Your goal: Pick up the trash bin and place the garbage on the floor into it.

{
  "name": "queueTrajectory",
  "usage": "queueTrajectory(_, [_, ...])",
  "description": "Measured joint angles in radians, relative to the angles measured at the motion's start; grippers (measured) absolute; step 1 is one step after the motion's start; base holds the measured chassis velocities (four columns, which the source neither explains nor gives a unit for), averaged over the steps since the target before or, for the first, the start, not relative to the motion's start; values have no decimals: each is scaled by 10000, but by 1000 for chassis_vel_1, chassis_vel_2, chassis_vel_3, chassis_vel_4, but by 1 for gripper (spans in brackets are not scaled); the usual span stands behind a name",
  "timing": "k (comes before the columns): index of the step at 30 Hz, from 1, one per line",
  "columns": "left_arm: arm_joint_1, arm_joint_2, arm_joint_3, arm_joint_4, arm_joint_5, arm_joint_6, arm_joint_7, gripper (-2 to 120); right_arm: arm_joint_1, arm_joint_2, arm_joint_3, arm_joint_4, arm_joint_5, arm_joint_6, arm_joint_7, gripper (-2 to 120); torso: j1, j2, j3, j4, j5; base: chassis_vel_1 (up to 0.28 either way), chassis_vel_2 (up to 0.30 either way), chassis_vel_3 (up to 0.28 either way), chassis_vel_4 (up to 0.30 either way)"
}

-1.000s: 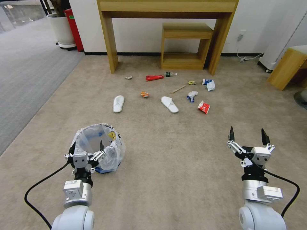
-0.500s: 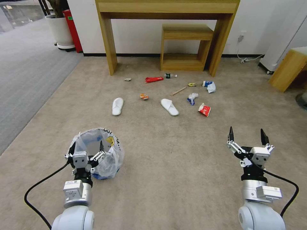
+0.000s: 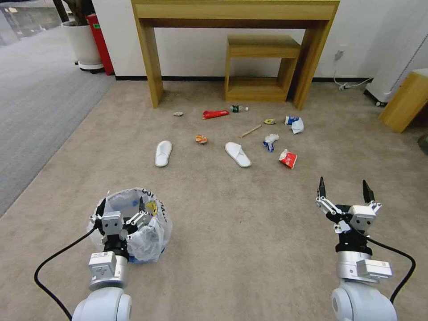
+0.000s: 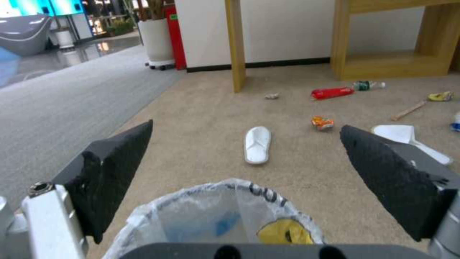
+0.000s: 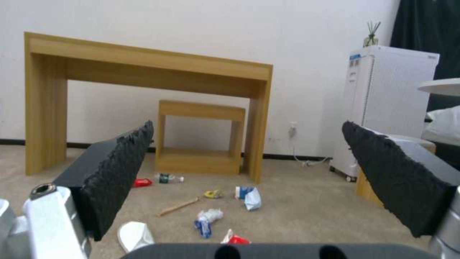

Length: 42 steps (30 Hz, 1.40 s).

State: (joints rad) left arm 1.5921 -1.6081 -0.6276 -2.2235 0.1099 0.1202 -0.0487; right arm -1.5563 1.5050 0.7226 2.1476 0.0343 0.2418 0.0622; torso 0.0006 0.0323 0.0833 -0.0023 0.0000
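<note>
Left tool hovering spread over near rim of trash bin on floor, not gripping; right tool idling spread; garbage lying well ahead; pickup step pending, next calling for descent and clamping rim

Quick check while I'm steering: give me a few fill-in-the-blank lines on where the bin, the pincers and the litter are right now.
1. The left pincer hangs open over the ____, which stands on the carpet.
2. The right pincer is open and holds ____.
3. Two white ____ lie among the litter, one to the left of the other.
4. The red wrapper lies beside a small ____ near the wooden table.

Missing words: trash bin; nothing; slippers; bottle
</note>
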Motion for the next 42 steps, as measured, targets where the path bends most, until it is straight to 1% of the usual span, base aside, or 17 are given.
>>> queueTrajectory(20, [35,0,-8,-83,-5,-8,0,100,13,53,-32,14,-13,49,-31,100,-1,0,-1,0,0,-70,65,71,-66])
queueTrajectory(26, [12,0,2,-29,-5,-10,0,100,17,59,-131,32,56,29,171,100,0,-1,1,0,0,-78,91,104,-80])
queueTrajectory(34, [-3,0,-14,-19,-25,-9,0,100,152,55,-224,55,95,-31,462,100,0,0,-1,0,0,-13,12,5,-11])
queueTrajectory(42, [15,0,3,-13,-5,-10,-1,100,226,11,-159,45,65,-55,473,100,-1,0,0,0,0,0,0,0,0])
